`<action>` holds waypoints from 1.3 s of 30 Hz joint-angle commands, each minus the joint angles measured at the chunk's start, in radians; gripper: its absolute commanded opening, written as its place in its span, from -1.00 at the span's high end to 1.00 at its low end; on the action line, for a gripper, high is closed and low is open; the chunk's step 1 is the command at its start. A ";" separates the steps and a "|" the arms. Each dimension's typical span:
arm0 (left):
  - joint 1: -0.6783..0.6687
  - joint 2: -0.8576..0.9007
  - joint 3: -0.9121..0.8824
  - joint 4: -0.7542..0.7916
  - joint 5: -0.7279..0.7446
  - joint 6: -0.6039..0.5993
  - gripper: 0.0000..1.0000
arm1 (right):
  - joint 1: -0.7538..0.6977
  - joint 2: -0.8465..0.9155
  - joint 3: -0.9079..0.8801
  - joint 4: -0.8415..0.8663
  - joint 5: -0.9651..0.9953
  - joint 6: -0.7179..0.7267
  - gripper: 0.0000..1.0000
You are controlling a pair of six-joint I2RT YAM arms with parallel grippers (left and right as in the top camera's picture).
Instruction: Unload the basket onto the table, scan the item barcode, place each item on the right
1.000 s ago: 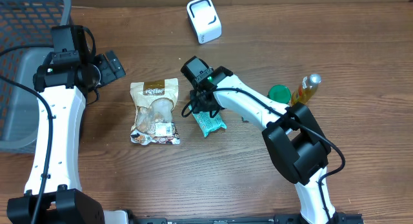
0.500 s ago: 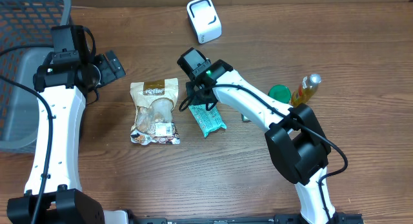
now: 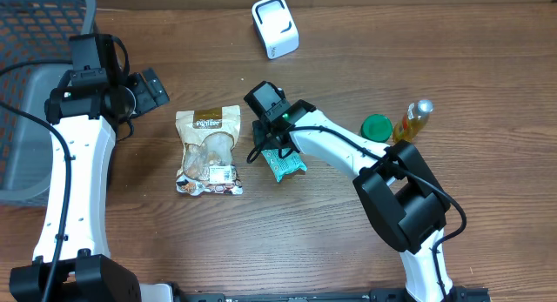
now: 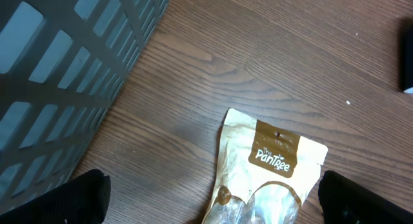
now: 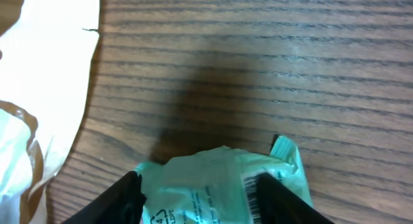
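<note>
Green foil snack packet (image 5: 213, 185): laid flat on the wooden table (image 3: 348, 241) near its centre, just right of the beige pouch (image 3: 209, 150) and apart from it. A barcode is seen printed towards the packet's right side in the right wrist view.
Right gripper (image 3: 271, 144): lowered over the packet's upper end, with one of its fingers (image 5: 122, 198) set at the packet's left edge and the other over the packet itself. The fingers are held partly apart, and whether the packet is pinched cannot be told.
Left gripper (image 3: 152, 87): spread wide, nothing held, poised near the pouch's top.
White scanner (image 3: 275, 26): placed at the far edge, well apart from the packet.
Grey basket (image 3: 26, 93): at left.
Green round lid (image 3: 377, 126) and yellow bottle (image 3: 413, 119): side by side at right.
</note>
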 commanded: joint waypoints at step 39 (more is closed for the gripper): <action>0.008 0.005 0.008 0.004 -0.006 0.004 -0.99 | 0.003 -0.113 -0.102 -0.396 -0.143 0.658 0.27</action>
